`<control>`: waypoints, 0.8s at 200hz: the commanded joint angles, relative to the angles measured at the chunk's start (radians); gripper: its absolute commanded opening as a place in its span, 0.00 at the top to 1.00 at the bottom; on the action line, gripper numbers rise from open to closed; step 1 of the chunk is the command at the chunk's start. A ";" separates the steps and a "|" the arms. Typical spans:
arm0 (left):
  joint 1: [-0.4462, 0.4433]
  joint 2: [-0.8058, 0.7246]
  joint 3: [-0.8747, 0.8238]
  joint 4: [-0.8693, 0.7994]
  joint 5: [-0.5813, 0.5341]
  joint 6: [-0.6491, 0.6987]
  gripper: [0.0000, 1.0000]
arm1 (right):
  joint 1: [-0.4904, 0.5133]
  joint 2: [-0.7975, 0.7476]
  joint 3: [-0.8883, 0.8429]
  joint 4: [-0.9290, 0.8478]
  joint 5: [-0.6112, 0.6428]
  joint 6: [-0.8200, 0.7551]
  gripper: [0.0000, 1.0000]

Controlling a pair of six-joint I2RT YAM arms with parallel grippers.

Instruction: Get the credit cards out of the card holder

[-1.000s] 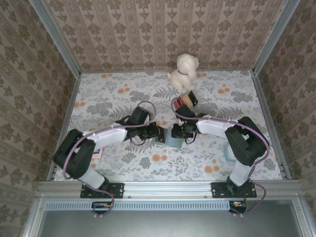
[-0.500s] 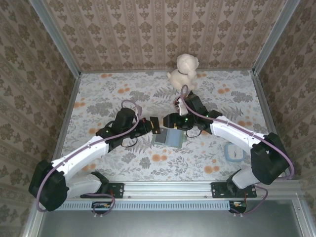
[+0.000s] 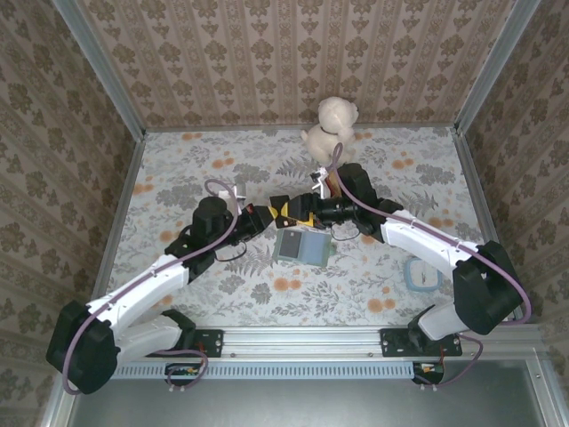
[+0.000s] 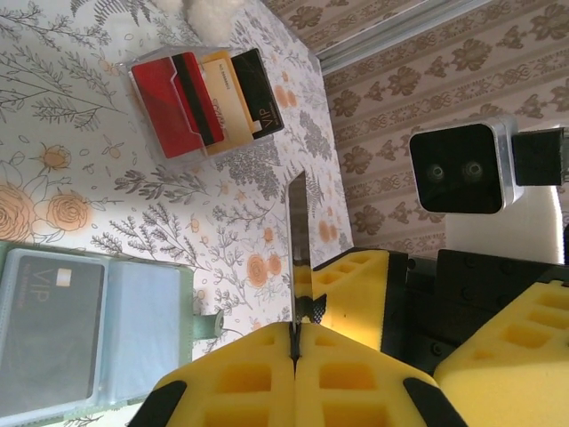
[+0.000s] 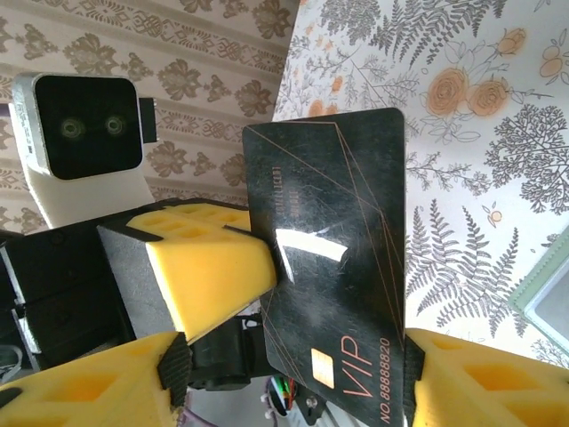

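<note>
Clearly, left claw (image 4: 293,342) clamping black card (image 5: 333,240) reading "VIP NO.88888820", right claw (image 5: 284,378) open

two robot arms, the left arm (image 3: 151,280) and right arm (image 3: 427,245), had white shells, black joints and black bases. a thin purple cable (image 3: 213,183) looped along each. the left gripper (image 3: 272,213) and right gripper (image 3: 301,214) had black bodies and fingers (image 4: 240,382) padded in yellow foam with square recesses. a white, black-faced, two-lens camera (image 4: 458,169) sat on each wrist.
</note>
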 commanded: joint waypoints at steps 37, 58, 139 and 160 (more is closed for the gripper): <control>0.031 -0.046 -0.053 0.049 0.043 -0.032 1.00 | 0.007 -0.041 -0.003 0.111 -0.104 0.055 0.55; 0.034 -0.058 -0.065 0.065 0.050 -0.036 1.00 | 0.006 -0.044 0.004 0.113 -0.105 0.060 0.66; 0.048 -0.059 -0.049 -0.045 0.016 -0.015 0.73 | 0.007 -0.015 0.065 -0.009 -0.030 -0.007 1.00; 0.057 -0.055 -0.014 -0.177 -0.042 0.037 0.52 | -0.001 -0.017 0.102 -0.137 0.058 -0.111 1.00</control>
